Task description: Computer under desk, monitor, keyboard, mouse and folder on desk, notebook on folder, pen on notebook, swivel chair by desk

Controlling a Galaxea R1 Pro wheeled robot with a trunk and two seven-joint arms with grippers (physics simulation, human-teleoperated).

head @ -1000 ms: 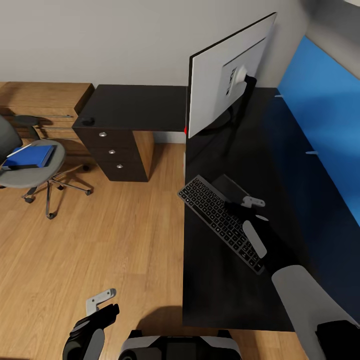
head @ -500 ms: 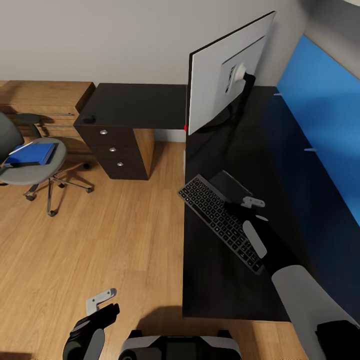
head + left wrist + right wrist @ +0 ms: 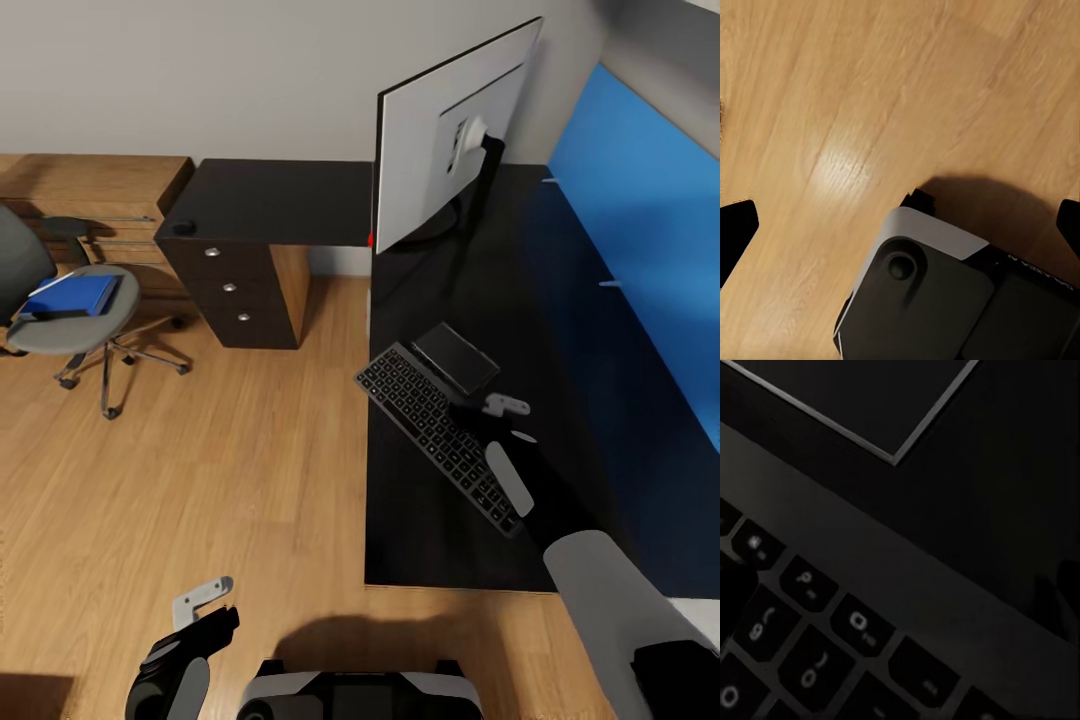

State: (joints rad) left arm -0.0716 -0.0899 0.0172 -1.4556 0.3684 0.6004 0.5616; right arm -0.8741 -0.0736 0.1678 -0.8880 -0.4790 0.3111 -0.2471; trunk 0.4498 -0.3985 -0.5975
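Observation:
My right gripper (image 3: 492, 412) is shut on the keyboard (image 3: 435, 428), which sits slantwise on the black desk (image 3: 470, 540) with its left end past the desk's edge. The right wrist view has the keyboard's keys (image 3: 802, 660) up close. Just beyond lies the dark notebook (image 3: 457, 357). Farther back the monitor (image 3: 445, 150) stands on the desk, grey back toward me. At the desk's far-left corner rests the mouse (image 3: 181, 228). The blue folder (image 3: 70, 296) lies on the swivel chair (image 3: 70, 325) at left. My left gripper (image 3: 205, 608) hangs open over the floor. The computer is hidden; the pen lies on the folder.
A dark drawer unit (image 3: 235, 300) stands under the desk's left wing. A low light-wood counter (image 3: 90, 185) runs behind the chair. A blue wall panel (image 3: 640, 220) lines the desk's right side. Wood floor (image 3: 220, 450) stretches between me and the chair.
The camera has drawn back, so the desk's near edge sits higher in the picture. The keyboard came back with my right gripper, uncovering the whole notebook. The left gripper is unchanged.

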